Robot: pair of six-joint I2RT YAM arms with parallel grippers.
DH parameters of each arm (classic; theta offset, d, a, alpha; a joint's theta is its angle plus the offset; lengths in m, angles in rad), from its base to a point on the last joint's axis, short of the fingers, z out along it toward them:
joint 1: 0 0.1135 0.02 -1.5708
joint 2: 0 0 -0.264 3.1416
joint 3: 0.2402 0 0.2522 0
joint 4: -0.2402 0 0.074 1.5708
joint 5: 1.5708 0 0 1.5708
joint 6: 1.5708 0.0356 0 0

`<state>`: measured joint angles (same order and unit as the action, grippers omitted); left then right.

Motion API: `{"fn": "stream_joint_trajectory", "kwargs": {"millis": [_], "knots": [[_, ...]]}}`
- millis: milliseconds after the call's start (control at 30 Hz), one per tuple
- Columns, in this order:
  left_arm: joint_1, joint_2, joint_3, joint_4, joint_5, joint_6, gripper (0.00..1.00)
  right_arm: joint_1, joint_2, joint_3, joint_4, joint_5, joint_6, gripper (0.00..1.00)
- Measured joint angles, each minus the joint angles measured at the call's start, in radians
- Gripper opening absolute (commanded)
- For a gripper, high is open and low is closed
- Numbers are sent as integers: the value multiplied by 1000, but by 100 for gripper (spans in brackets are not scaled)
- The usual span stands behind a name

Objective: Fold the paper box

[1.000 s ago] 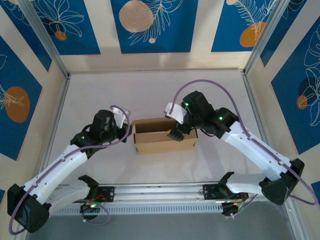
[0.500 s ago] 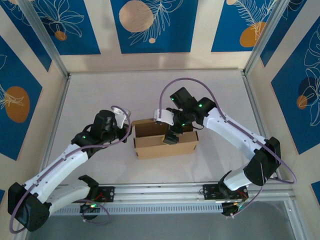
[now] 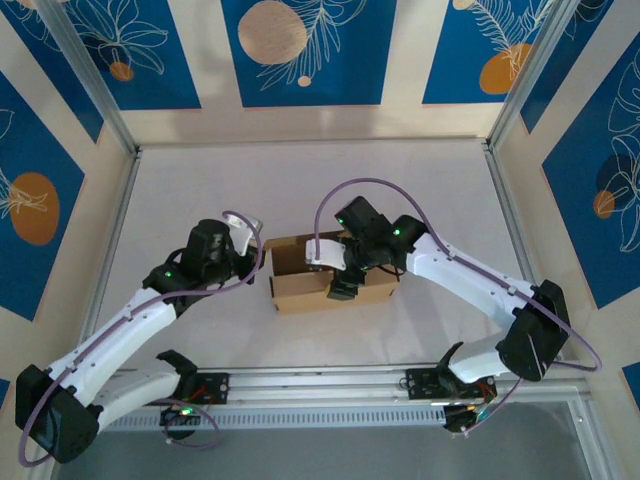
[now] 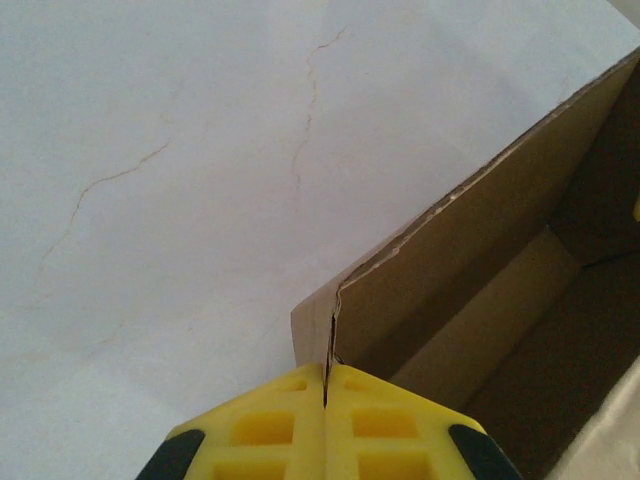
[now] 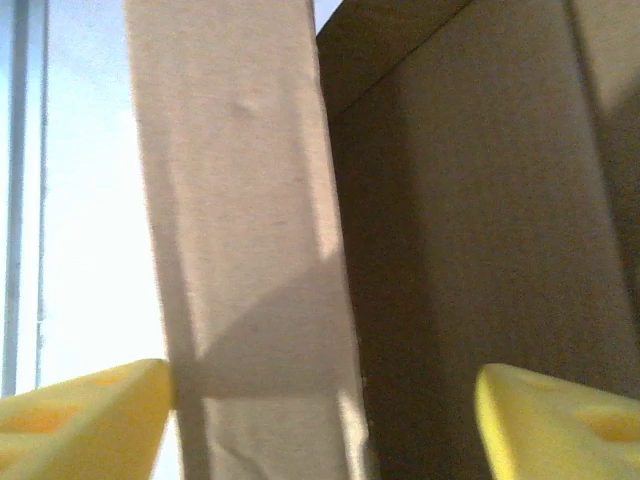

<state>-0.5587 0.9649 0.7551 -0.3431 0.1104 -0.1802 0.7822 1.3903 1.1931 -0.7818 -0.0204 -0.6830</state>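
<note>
The paper box is a brown cardboard mailer standing open-topped in the middle of the white table. My left gripper is at its left end; in the left wrist view the yellow jaws are shut on the edge of the box's end wall. My right gripper reaches down over the front long wall near its middle. In the right wrist view that wall's upright panel stands between the spread fingers. The left finger lies against it and the right finger is well apart, inside the box.
Aluminium frame posts and blue-patterned panels wall the table on three sides. A metal rail with the arm bases runs along the near edge. Bare white tabletop lies beyond the box.
My right arm has swung left along the box and lowered its gripper astride the front wall, the jaws narrowing somewhat. The box has shifted slightly. The left gripper has kept its hold.
</note>
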Motion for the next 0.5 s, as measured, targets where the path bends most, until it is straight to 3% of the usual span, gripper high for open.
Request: {"fn": "stream_joint_trajectory", "kwargs": {"millis": [200,300,500], "knots": [[0,3,3,4,0,-2,0,2,-4,-11,48,43,0,44],[0,8,11,7,1,-6,0,2,-5,-17,60,56,2,38],[0,23,49,-8,9,-44,0,2,-5,-26,78,74,5,38]]}}
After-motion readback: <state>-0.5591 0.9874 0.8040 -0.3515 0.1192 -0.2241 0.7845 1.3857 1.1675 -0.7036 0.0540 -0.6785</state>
